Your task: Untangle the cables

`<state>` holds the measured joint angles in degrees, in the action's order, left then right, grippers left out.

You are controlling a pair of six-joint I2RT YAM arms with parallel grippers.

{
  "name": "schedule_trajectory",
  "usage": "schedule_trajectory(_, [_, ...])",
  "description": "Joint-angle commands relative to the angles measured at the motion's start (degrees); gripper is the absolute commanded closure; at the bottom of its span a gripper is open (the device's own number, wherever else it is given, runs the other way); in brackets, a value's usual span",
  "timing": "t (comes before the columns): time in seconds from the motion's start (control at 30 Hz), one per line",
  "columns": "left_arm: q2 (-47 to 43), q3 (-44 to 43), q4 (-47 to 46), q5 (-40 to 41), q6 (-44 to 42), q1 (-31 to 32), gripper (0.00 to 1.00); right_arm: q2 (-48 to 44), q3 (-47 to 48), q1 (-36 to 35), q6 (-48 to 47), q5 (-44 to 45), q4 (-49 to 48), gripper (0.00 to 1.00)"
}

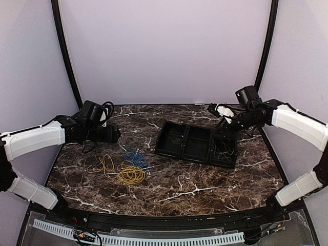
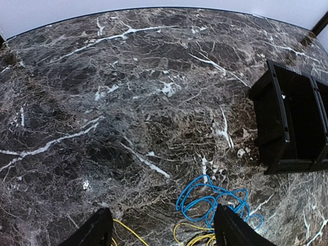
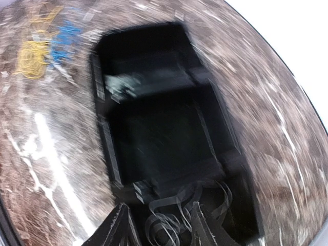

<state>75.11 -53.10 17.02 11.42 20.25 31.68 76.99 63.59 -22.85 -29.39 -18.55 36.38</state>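
Note:
A blue cable [image 1: 135, 156] lies in a loose tangle on the marble table, touching a yellow coil [image 1: 131, 175]. Another yellow loop [image 1: 106, 164] lies to its left. A dark grey cable [image 1: 224, 151] lies in the right compartment of the black tray [image 1: 169, 146]. My left gripper [image 1: 116, 134] hovers behind the blue and yellow cables. In the left wrist view it [image 2: 164, 233] is open and empty, with the blue cable [image 2: 210, 200] and yellow cable [image 2: 192, 238] just ahead. My right gripper [image 1: 225, 134] is over the tray. In the blurred right wrist view it [image 3: 161, 228] is open above the grey cable [image 3: 169, 218].
The tray has three compartments; the left and middle ones look empty in the right wrist view [image 3: 154, 133]. Its near corner shows in the left wrist view [image 2: 279, 128]. Thick black cables hang on the left arm [image 1: 105, 110]. Purple walls close in the back and sides.

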Motion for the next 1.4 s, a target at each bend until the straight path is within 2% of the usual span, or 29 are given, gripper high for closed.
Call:
schedule_trajectory(0.0, [-0.43,1.99,2.68,-9.63,4.16,-0.35,0.35,5.50,6.10,-8.47,-2.13,-5.62,-3.20,0.58])
schedule_trajectory(0.13, [-1.65,5.94,1.08,-15.72,5.78,-0.31,0.41,13.14,13.29,-15.64,-2.45,-5.89,-2.90,0.62])
schedule_trajectory(0.3, [-3.56,10.16,0.06,-20.04,7.94,-0.22,0.42,24.56,20.88,-23.81,-1.47,-6.60,-3.35,0.72])
schedule_trajectory(0.57, [-7.24,15.04,0.43,-19.89,8.73,-0.22,0.40,42.70,34.35,-32.90,3.45,-7.05,-1.51,0.74])
schedule_trajectory(0.73, [-7.35,18.37,-2.80,-20.81,10.62,-0.22,0.40,50.19,41.70,-34.09,7.92,-7.60,-0.53,0.66])
schedule_trajectory(0.83, [-6.53,18.57,-2.70,-21.30,10.86,-0.22,0.40,53.06,44.84,-34.18,7.90,-8.04,0.45,0.64])
schedule_trajectory(1.37, [-8.41,18.41,-2.00,-17.51,11.27,-0.22,0.40,56.02,47.59,-34.26,8.96,-10.99,1.82,0.74])
